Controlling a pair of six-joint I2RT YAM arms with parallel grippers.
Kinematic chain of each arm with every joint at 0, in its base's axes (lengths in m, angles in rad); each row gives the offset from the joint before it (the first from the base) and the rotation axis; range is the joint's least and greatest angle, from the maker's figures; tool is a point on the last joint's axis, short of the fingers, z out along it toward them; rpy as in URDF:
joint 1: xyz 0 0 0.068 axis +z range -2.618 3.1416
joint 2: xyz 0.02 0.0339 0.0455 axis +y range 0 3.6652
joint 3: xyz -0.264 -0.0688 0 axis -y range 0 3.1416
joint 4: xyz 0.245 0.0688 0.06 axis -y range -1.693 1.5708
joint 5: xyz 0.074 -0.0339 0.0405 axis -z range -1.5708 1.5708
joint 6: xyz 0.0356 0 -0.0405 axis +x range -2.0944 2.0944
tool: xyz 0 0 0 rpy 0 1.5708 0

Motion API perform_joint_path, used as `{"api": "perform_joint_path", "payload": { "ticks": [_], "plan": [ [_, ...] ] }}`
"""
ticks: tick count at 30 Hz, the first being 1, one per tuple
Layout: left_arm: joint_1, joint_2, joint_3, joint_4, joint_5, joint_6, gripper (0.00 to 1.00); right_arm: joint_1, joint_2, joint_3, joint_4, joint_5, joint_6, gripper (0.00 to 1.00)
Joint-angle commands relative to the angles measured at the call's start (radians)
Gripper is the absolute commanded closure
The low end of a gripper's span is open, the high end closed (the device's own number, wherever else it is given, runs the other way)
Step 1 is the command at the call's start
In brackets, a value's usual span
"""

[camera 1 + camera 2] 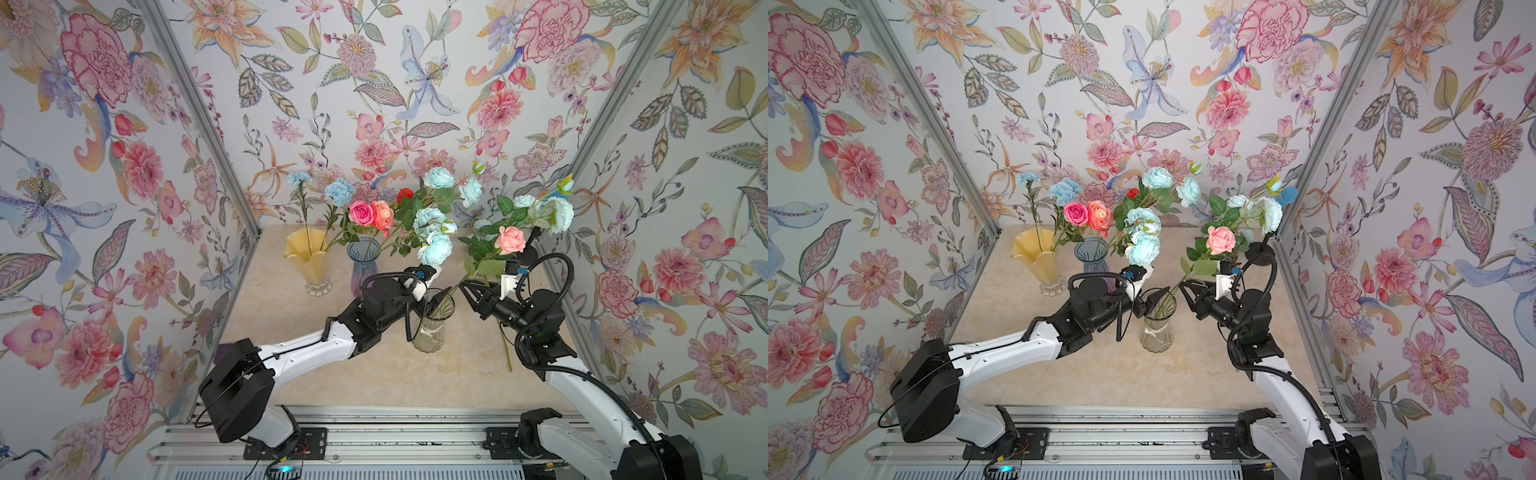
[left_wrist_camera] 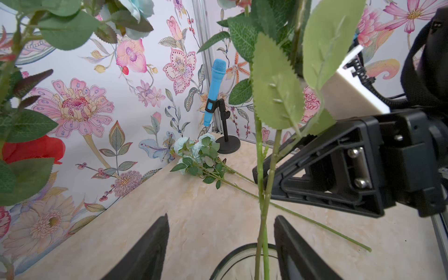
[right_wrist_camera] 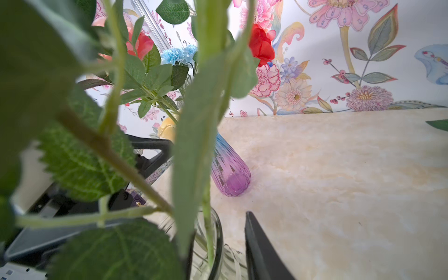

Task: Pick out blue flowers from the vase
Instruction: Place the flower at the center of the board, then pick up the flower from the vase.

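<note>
Serrated green fabric leaves (image 3: 84,157) are recorded closest to the right wrist lens, masking most of that view.

Item in hand: clear ribbed glass vase (image 1: 428,336), raffia-tied, at the front centre of the cream marble-look tabletop (image 2: 194,218). Two pale green stems (image 2: 263,218) are seen rising from its mouth (which bloom each carries cannot be traced through the foliage; a salmon-pink rose (image 1: 510,240) hangs above). The left gripper (image 2: 221,216) is held spread astride them just above the rim, neither finger touching. The right gripper (image 1: 466,291) is set higher on the same stems, jaws partly spread with one stem between them; no pinch is shown.

Task items: one aqua ruffled spray (image 2: 194,150) is laid flat on the tabletop at the far right corner. A second aqua spray (image 1: 434,249) appears rooted in the blue-to-purple ribbed vase (image 3: 230,174), its lowest bloom near the left arm's wrist. Sky-blue carnations (image 1: 340,192) stand at the far left, one stem running into the yellow fluted vase (image 1: 305,253).

Handling note: the stem should be confirmed as a blue one before the jaws are closed, gripped on bare stalk between leaves, and drawn straight up while the vase is steadied.

Obstructions: the leaves, the neighbouring stem, the overhanging spray. A blue microphone on a black stand (image 2: 214,92) is excluded.
</note>
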Motion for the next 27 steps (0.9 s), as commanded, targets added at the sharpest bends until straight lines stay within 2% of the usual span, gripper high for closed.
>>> {"api": "perform_joint_path", "payload": {
  "ticks": [1,12,16,22,24,27],
  "plan": [
    [-0.008,-0.041,-0.017,0.057,-0.03,0.008,0.29,0.032,0.016,0.069,-0.01,0.024,-0.021,0.62],
    [-0.009,-0.096,-0.068,0.098,-0.044,0.011,0.29,0.144,0.182,0.283,-0.175,0.102,-0.113,0.59],
    [-0.014,-0.14,-0.088,0.103,-0.041,0.008,0.31,0.179,0.219,0.348,-0.267,0.163,-0.141,0.58],
    [-0.047,-0.209,-0.097,0.092,-0.019,-0.005,0.57,0.19,0.234,0.379,-0.344,0.232,-0.155,0.63],
    [-0.066,-0.22,-0.094,0.09,0.001,-0.008,0.61,0.191,0.233,0.394,-0.379,0.25,-0.16,0.67],
    [-0.082,-0.196,-0.054,0.062,0.084,-0.025,0.62,0.191,0.229,0.423,-0.437,0.257,-0.168,0.68]
  ]
}}
